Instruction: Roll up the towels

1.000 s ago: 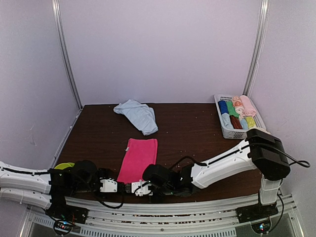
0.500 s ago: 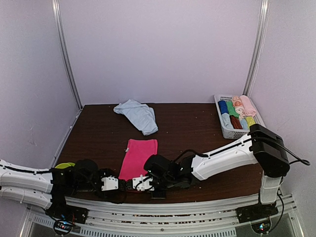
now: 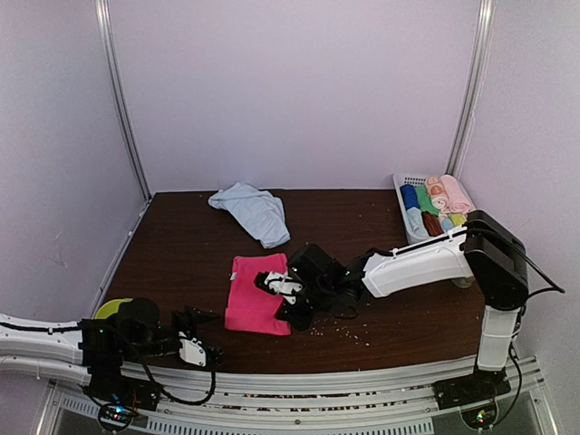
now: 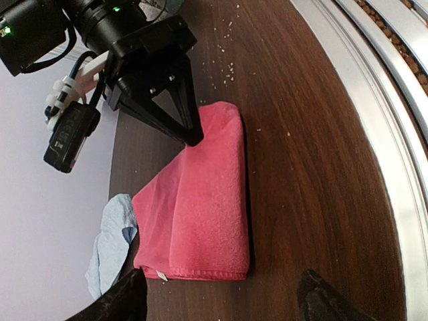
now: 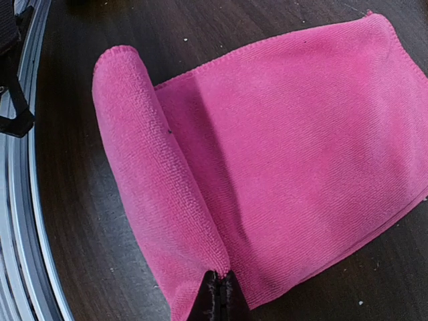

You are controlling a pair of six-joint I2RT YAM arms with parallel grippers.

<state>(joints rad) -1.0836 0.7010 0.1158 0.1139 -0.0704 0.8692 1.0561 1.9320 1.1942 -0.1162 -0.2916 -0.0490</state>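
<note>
The right gripper is closed, its fingers pressed together to a single point. That point sits on the pink towel, at the right end of its fold, where the turned-over cloth meets the flat layer. Whether any cloth is nipped between the tips cannot be told. Its arm reaches in low from the right, over the front half of the table.

The pink towel lies near the table's middle, a little toward the front. Its near edge is turned over on itself into one thick, rounded fold. The fold runs the towel's whole width, roughly parallel to the rail. The rest lies flat with straight edges, and a white tag shows on its left edge. A strip of dark wood separates the fold from the rail, and pale crumbs are scattered past the towel's right end.

The left gripper is open wide and holds nothing. It lies low at the front left, its fingers pointed at the towel's left edge and stopping short of it, with wood between.

Farther out, bare wood runs from the pink towel's left edge to the table's left side. More wood lies between its far edge and the blue towel, which sits crumpled near the back wall, left of centre and only a narrow gap away. To the right, beyond the arm, the wood reaches a basket in the back right corner, packed with small rolls.
</note>
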